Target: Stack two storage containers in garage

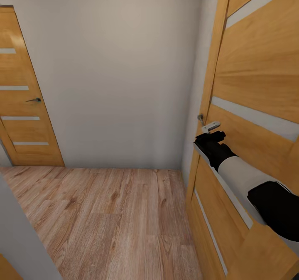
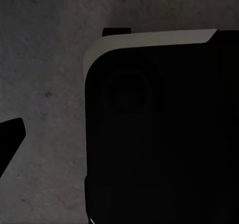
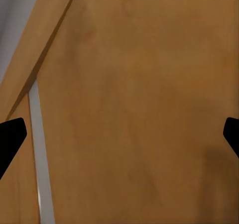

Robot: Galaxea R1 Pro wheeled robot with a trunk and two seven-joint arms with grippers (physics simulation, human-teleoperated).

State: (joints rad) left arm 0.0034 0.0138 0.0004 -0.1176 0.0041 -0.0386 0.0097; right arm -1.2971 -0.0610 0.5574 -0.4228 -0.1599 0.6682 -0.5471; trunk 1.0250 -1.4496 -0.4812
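Two storage containers sit in none of these views; rigid plastic bins should carry light, best gripped at a rim; right tool [image 1: 210,137] at three o'clock, fingers spread, nears the wooden door [image 1: 257,72] by its handle [image 1: 209,126]; left tool's state: cannot tell.

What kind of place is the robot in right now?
Probably a small hallway in a home: light wood-plank floor, a plain pale wall, and two honey-wood doors, one at left, one beside the right gripper.
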